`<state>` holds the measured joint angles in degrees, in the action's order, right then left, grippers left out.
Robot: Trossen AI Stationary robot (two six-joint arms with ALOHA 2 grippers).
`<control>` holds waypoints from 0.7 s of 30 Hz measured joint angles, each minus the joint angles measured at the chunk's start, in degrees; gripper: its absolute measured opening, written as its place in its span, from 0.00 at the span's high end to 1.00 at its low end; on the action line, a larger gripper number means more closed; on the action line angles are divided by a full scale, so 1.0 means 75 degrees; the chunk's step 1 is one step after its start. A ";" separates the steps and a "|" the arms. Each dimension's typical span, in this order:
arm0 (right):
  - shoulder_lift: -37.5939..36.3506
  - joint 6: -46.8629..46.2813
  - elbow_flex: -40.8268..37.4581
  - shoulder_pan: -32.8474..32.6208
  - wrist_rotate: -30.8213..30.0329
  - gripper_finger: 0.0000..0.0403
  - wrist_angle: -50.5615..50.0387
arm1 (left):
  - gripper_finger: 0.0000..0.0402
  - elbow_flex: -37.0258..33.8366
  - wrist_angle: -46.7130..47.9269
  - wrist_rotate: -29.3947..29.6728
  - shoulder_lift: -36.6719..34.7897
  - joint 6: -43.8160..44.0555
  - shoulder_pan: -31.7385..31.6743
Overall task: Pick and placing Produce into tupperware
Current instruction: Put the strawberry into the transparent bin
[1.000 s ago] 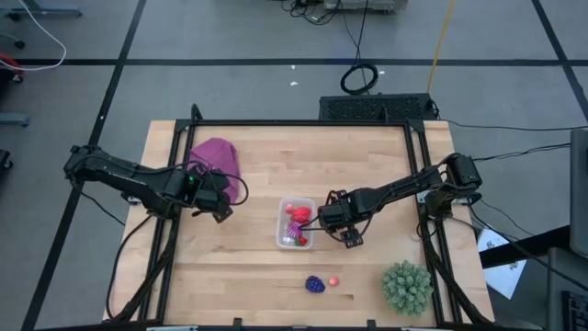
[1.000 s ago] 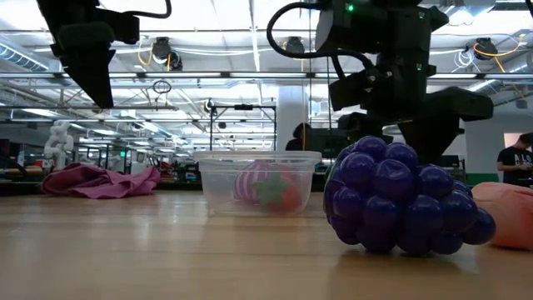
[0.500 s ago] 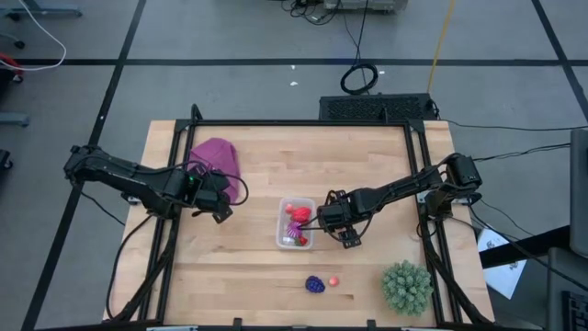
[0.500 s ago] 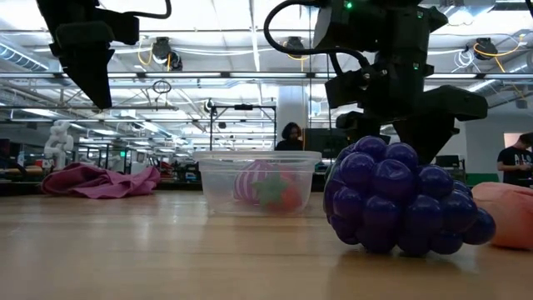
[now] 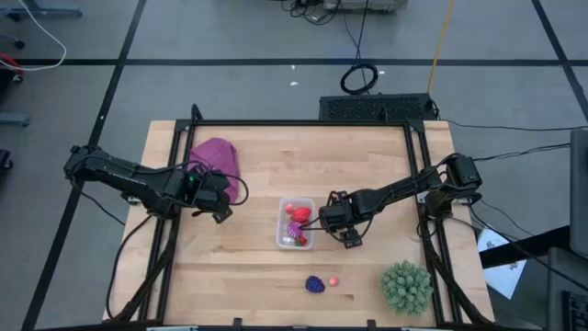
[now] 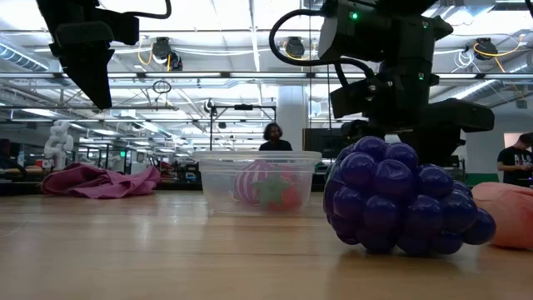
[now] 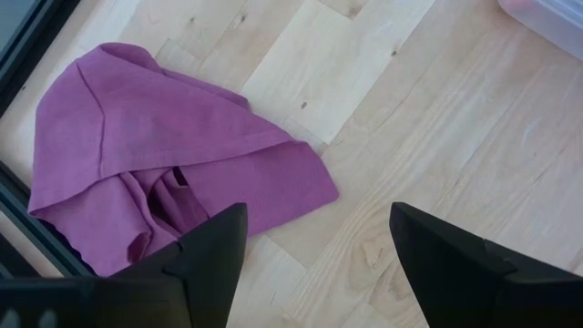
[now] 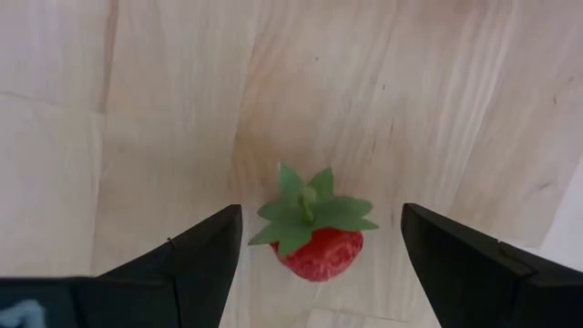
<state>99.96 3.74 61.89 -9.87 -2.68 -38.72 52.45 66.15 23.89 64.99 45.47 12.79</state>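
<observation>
Your right gripper (image 8: 314,251) is spread over a strawberry (image 8: 314,239) lying just beside the tupperware (image 5: 296,223), which holds fruit already. Purple berry (image 5: 315,284) sits near the front edge. Left gripper (image 7: 314,251), spread, idles by the magenta cloth (image 7: 164,164).

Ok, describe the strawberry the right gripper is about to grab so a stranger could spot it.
Start at the clear tub mid-table; the right gripper hangs beside it, open. The strawberry lies on the bare wood between its fingers: small, red, with a green leafy crown, unlike the purple berry near the front edge.
</observation>
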 joint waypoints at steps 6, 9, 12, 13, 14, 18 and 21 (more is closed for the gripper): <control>0.0000 -0.0005 0.0000 0.0000 -0.0003 0.27 -0.0006 | 0.32 0.0000 0.0000 0.0001 0.0000 0.0002 0.0000; 0.0000 -0.0005 0.0000 0.0000 -0.0003 0.27 -0.0006 | 0.32 0.0000 0.0000 0.0001 0.0000 -0.0038 0.0001; 0.0000 -0.0005 0.0000 0.0000 -0.0002 0.27 -0.0006 | 0.32 0.0000 0.0001 0.0001 0.0000 -0.0038 -0.0002; 0.0000 -0.0005 0.0000 0.0000 -0.0003 0.27 -0.0006 | 0.32 0.0000 0.0001 0.0001 0.0000 -0.0035 -0.0002; 0.0000 -0.0005 0.0000 0.0000 -0.0002 0.27 -0.0009 | 0.32 0.0000 0.0000 0.0001 0.0000 -0.0036 -0.0001; 0.0000 -0.0005 0.0000 0.0000 -0.0003 0.27 -0.0015 | 0.32 0.0000 0.0000 0.0001 0.0000 -0.0035 -0.0002; 0.0000 -0.0080 0.0000 0.0000 -0.0001 0.27 -0.0084 | 0.32 0.0000 0.0000 0.0001 0.0000 -0.0032 -0.0002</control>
<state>99.96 3.14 61.89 -9.87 -2.69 -39.35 52.45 66.15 23.90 64.99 45.23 12.78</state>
